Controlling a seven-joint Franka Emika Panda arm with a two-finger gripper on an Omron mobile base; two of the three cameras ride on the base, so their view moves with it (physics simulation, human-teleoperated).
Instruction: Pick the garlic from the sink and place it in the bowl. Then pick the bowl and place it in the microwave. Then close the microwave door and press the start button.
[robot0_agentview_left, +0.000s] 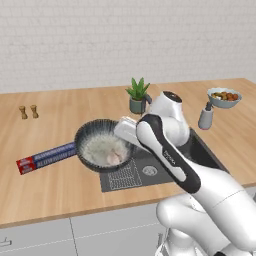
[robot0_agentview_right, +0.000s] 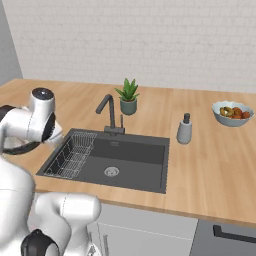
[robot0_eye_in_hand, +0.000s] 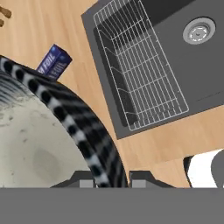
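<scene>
The wide dark ribbed bowl (robot0_agentview_left: 100, 145) hangs tilted over the counter at the sink's left edge, its speckled inside facing the left base view. The pinkish-white garlic (robot0_agentview_left: 114, 157) lies inside it near the lower rim. My gripper (robot0_eye_in_hand: 111, 178) is shut on the bowl's striped rim (robot0_eye_in_hand: 94, 144), one fingertip on each side. In the left base view my white hand shows at the bowl's right rim. The dark grey sink (robot0_agentview_right: 135, 160) holds a wire rack (robot0_agentview_right: 70, 155) and a round drain (robot0_agentview_right: 111, 171). The microwave and its door are out of view.
A blue foil box (robot0_agentview_left: 47, 157) lies on the wooden counter left of the bowl. Behind the sink stand a potted plant (robot0_agentview_right: 128, 96), the dark faucet (robot0_agentview_right: 109, 112) and a soap dispenser (robot0_agentview_right: 184, 129). A pale bowl of food (robot0_agentview_right: 232, 113) sits far right; two small shakers (robot0_agentview_left: 28, 112) far left.
</scene>
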